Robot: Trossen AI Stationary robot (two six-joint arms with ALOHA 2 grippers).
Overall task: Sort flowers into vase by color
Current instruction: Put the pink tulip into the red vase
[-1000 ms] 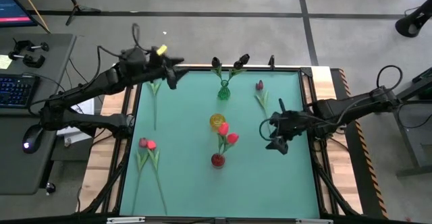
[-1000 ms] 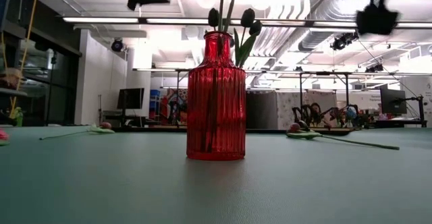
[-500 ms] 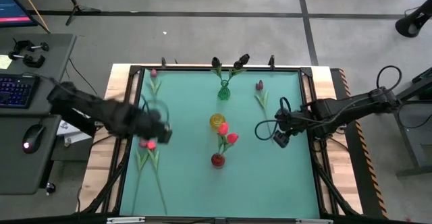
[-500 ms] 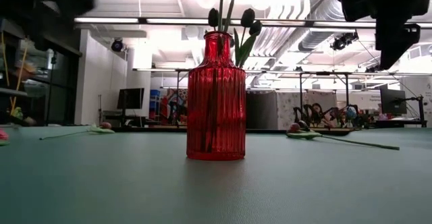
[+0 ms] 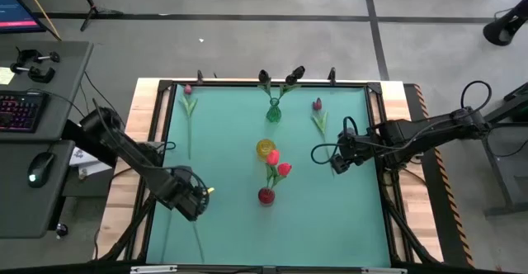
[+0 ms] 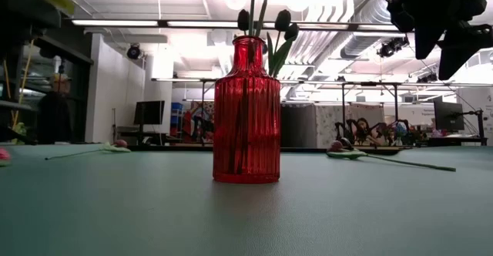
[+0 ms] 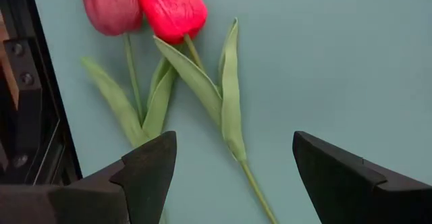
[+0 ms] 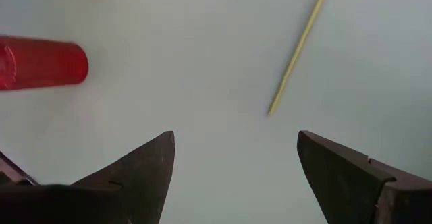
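My left gripper point(image 7: 233, 162) point(image 5: 196, 200) is open, hovering near the table's near-left corner above two loose tulips. A red tulip point(image 7: 173, 7) and a pink-maroon tulip point(image 7: 110, 5) lie flat side by side; the red one's stem point(image 7: 251, 180) runs between the fingers, untouched. My right gripper point(image 8: 236, 150) point(image 5: 334, 160) is open at mid-right, above bare table beside a stem end point(image 8: 295, 59). The red vase point(image 5: 266, 196) holds two red tulips point(image 5: 277, 163). The green vase point(image 5: 273, 111) holds dark tulips. A yellow vase point(image 5: 266, 148) stands between them.
A pink tulip point(image 5: 188, 90) lies by the far-left edge, its stem pointing toward the near edge. A maroon tulip point(image 5: 317, 105) lies at far right of centre. A dark frame point(image 7: 20, 82) borders the table's left edge. Bare green mat point(image 5: 330, 224) fills the near right.
My left arm has swung fast from the table's far-left corner toward the near-left, ending low over the red and pink-maroon tulips. My right gripper has drifted a little toward the far edge. The vases and flowers lie as before.
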